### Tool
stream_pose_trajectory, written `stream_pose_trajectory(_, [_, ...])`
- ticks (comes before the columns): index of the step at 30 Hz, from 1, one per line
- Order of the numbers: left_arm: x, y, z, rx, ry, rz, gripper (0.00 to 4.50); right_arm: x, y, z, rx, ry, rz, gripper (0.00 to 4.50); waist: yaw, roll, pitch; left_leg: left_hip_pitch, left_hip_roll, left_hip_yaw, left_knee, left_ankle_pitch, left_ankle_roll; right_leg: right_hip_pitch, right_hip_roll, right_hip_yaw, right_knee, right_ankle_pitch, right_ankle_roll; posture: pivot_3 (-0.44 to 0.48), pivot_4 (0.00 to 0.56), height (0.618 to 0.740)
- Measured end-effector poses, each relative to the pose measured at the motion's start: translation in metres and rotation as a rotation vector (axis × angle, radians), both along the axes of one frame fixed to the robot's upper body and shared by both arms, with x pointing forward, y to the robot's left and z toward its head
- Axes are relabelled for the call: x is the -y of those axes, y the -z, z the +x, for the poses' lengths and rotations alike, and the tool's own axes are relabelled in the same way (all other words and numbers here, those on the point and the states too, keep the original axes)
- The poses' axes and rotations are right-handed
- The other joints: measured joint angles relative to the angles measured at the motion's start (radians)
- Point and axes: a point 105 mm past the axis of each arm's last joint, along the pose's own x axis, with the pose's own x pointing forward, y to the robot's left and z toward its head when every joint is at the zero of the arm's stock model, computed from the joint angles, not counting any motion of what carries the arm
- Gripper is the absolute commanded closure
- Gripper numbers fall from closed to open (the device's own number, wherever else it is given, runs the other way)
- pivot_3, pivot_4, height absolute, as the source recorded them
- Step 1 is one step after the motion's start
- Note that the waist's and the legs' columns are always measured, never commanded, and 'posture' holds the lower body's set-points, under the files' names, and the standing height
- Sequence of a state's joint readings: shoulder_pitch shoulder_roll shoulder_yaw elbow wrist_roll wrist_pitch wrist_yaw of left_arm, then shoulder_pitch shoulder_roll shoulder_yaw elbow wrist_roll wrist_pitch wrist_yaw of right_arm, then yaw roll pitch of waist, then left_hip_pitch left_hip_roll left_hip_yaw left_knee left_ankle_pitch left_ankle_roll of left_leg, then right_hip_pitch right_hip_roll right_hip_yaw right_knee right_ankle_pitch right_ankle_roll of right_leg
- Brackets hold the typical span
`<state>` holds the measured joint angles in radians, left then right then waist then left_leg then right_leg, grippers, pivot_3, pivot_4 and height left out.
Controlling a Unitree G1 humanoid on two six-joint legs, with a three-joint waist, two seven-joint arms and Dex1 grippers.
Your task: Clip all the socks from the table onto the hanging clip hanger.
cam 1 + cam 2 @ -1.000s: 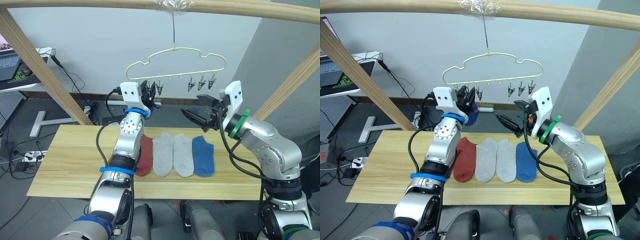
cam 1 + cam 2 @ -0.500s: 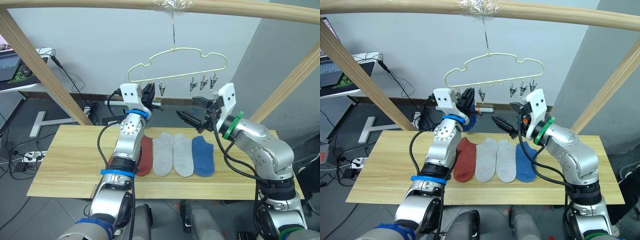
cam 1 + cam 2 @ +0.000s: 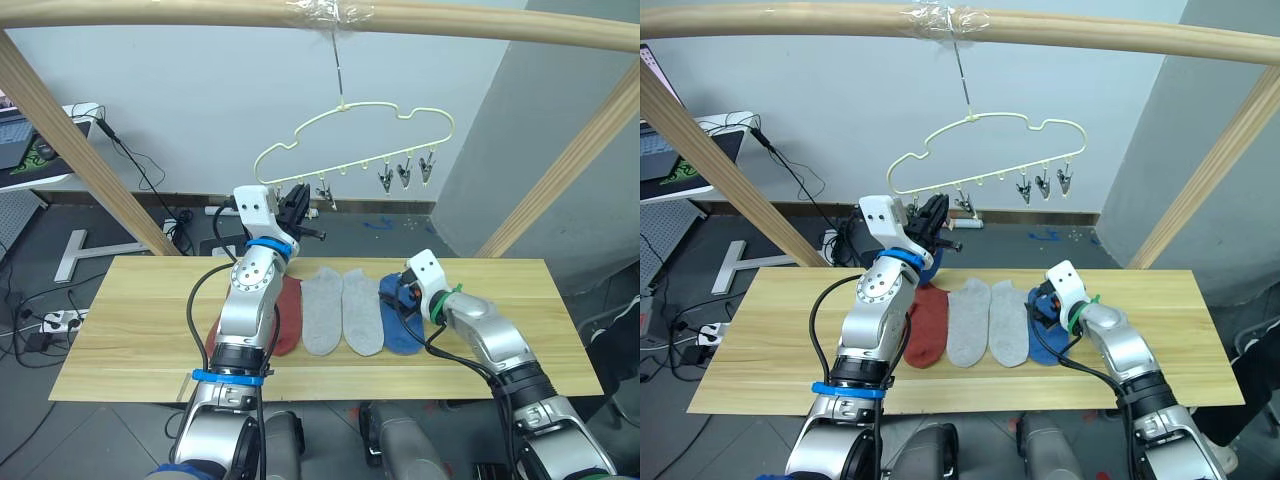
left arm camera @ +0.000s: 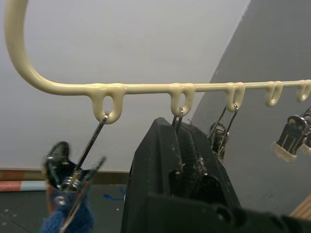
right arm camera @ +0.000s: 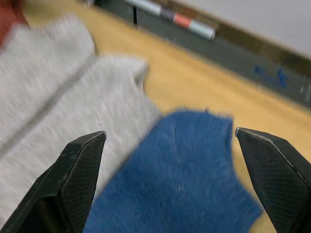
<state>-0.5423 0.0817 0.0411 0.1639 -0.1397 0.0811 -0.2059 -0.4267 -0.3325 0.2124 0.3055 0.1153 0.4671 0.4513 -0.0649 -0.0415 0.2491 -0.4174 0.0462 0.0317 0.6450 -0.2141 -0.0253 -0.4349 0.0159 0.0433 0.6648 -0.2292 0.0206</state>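
Right tool (image 5: 170, 145) low over the desk (image 3: 130, 320), fingers spread wide, nothing between them. Directly under it lies the blue sock (image 5: 180, 174), flat, cuff end pointing to the desk's far edge; one finger (image 5: 77, 170) sits over the neighbouring grey sock, the other (image 5: 277, 170) past the blue sock's outer side, over bare wood.

Row on the desk, from the robot's left: rust-red sock (image 3: 285, 315), partly hidden behind the left forearm, then two grey socks (image 3: 340, 310) side by side, then the blue one. Edges touching or nearly so. Bare wood wide open to both sides of the row, more on the robot's right toward the desk end; a narrower strip runs along the near edge.

Left tool (image 4: 182, 145) raised at the clip hanger (image 3: 350, 125), fingers closed together right under the second loop of the hanger's bar, pressed on that clip; cannot tell how firmly it holds it. The clip (image 4: 73, 174) beside it on the first loop carries a bit of blue fabric (image 4: 68, 221).

Hanger hangs tilted from the wooden pole (image 3: 300, 12), lower at the robot's left. Three bare clips (image 3: 405, 175) on its right group, free air around them.
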Motion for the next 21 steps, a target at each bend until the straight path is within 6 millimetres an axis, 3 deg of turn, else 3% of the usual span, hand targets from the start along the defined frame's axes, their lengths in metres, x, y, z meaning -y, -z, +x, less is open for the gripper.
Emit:
stream_pose_trajectory(5, [-0.001,0.000,0.000,-0.007,-0.001,0.002,4.48,0.009,0.018,-0.003,-0.051,0.013,-0.026,0.00,0.001,0.000,0.000,0.000,-0.001,0.001,0.000,0.000,0.000,0.000,-0.001,0.002,-0.001,0.000,0.000,-0.053,0.216,0.740])
stream_pose_trajectory(8, [-0.001,0.000,0.000,-0.009,-0.002,0.002,4.50,0.010,0.020,-0.003,-0.050,0.006,-0.027,0.60,0.002,0.000,-0.001,0.000,-0.001,0.001,0.000,0.000,0.000,0.001,-0.001,0.001,-0.001,0.000,0.000,-0.053,0.216,0.740])
stream_pose_trajectory(19, [-0.005,0.000,0.001,-0.012,-0.006,0.012,4.50,0.024,0.027,-0.011,-0.052,-0.020,-0.048,4.44,0.003,0.000,-0.004,0.001,-0.001,0.001,0.000,0.000,0.000,0.001,-0.001,0.001,-0.001,0.000,0.000,-0.058,0.213,0.740])
stream_pose_trajectory(21, [-0.005,0.000,0.000,-0.014,0.006,0.014,4.50,0.027,0.028,-0.016,-0.052,-0.030,-0.053,4.44,0.006,0.000,-0.005,0.001,-0.001,0.001,0.000,0.000,0.000,0.002,-0.001,0.001,-0.001,0.000,0.000,-0.058,0.213,0.740])
